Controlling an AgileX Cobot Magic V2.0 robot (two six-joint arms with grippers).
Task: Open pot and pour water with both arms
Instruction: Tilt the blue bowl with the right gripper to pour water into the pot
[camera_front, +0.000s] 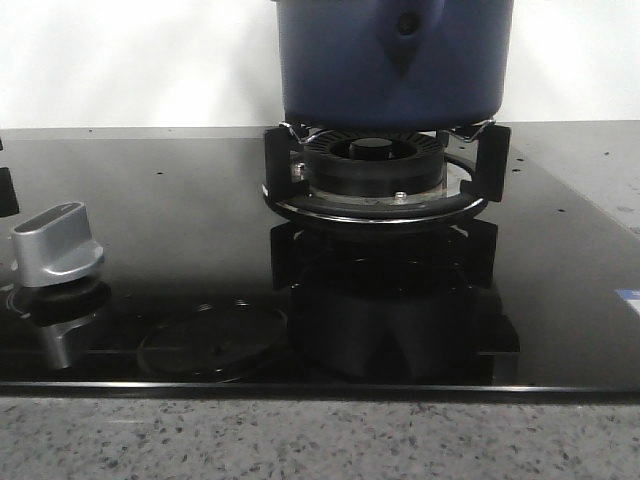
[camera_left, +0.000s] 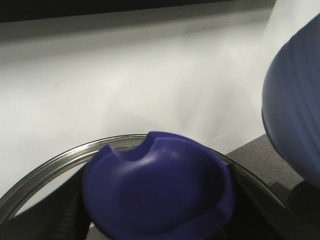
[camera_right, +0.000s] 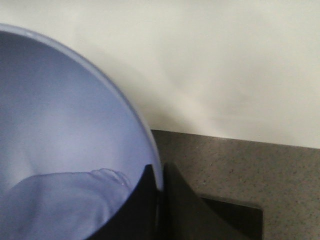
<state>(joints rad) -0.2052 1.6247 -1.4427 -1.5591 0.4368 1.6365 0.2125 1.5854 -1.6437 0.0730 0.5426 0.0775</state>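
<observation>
The dark navy pot (camera_front: 395, 60) stands on the gas burner (camera_front: 375, 175); its top is cut off by the front view's edge. The side of the bowl in my right gripper shows in the left wrist view (camera_left: 295, 115). My left gripper (camera_left: 157, 220) is shut on the lid's blue knob (camera_left: 160, 185); the glass lid's metal rim (camera_left: 55, 162) arcs behind it, held beside the pot. My right gripper (camera_right: 161, 200) is shut on the rim of a light blue bowl (camera_right: 65, 110), one finger inside and one outside. Water (camera_right: 55, 205) lies in the bowl. Neither gripper shows in the front view.
The burner sits on a black glass cooktop (camera_front: 180, 200) with a silver control knob (camera_front: 55, 245) at the front left. Speckled grey counter (camera_front: 320, 440) runs along the front edge and under the bowl (camera_right: 250, 165). A white wall stands behind.
</observation>
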